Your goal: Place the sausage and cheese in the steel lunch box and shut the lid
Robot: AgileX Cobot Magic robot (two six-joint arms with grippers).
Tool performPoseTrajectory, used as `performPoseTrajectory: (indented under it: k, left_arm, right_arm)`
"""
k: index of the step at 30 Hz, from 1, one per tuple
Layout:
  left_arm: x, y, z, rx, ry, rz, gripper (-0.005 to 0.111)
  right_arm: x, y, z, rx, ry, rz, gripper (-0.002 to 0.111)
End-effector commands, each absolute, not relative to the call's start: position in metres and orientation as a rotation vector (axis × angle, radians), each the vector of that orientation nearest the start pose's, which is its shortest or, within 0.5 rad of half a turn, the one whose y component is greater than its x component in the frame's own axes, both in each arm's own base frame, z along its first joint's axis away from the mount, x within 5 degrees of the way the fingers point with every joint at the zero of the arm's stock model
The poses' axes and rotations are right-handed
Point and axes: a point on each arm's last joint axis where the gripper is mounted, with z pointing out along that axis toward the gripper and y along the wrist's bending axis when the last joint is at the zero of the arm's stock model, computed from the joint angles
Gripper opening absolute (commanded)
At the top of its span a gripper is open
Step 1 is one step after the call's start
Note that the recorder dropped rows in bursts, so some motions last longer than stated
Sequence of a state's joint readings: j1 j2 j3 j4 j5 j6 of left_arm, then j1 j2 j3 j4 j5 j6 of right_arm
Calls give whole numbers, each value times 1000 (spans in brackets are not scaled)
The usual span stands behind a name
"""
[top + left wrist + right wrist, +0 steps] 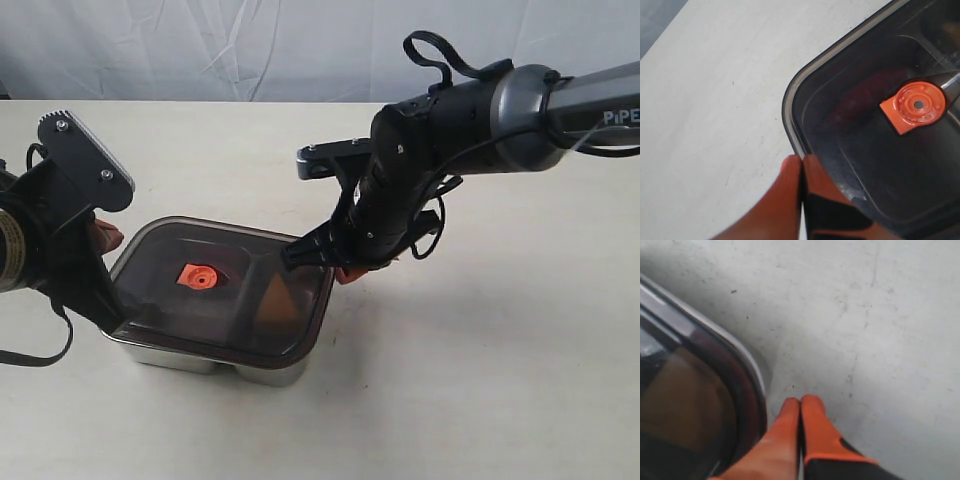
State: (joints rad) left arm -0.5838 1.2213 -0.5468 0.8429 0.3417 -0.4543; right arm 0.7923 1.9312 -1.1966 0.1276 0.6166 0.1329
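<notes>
Left gripper (801,160) is pinched shut on nothing, tips right at the lid's (240,265) corner rim. Right gripper (800,402) is pressed together too and empty, just beside the lid's opposite edge. The lid sits on the steel lunch box (200,358). Under the lid there's a dim reddish sausage (855,97) and a yellowish cheese (680,405).

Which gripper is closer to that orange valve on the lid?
Left. The left gripper sits at the lid's corner near the valve; the right gripper is beside the far edge.
</notes>
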Motion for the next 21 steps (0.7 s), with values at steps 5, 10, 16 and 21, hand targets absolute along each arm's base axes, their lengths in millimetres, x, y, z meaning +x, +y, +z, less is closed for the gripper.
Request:
performPoseTrajectory:
  k: [5,10,16,21]
  left_arm:
    - [197,-105,218,960,2155,180,0]
    - [198,-107,219,978,2126,166,0]
    - [201,-115,212,1015,2108,106,0]
    - [208,-120,186,1059,2208,117,0]
  right_arm:
    - [259,254,156,-793,2865,42,-1]
    - [255,255,191,-777,2747,100,-1]
    - [231,279,235,-872,2498,297,-1]
    - [215,297,216,-1048,2535,340,-1]
